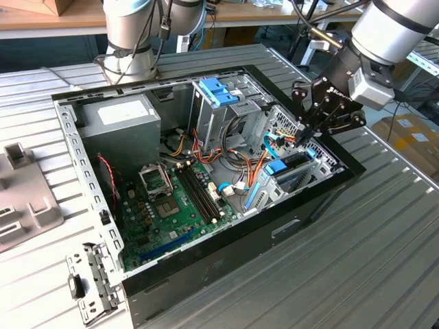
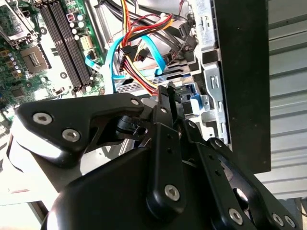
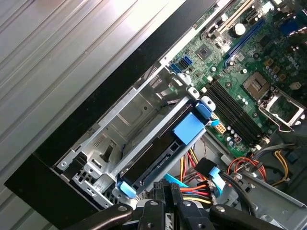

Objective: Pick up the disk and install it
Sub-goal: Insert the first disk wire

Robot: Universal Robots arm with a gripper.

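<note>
The disk lies in the metal drive bay at the edge of the open computer case, by the black front panel. Its dark body is framed by bright blue rails, with a blue tab at one end. In the exterior view the disk sits low at the case's right side. My gripper hangs just above it among the cables. In both wrist views the gripper has its fingers closed on something thin, most likely a cable, and not on the disk.
Orange, red and blue cables run right beside the fingertips. The motherboard, a grey power supply box and a blue-topped drive cage fill the case. A loose metal bracket and a grey part lie on the table.
</note>
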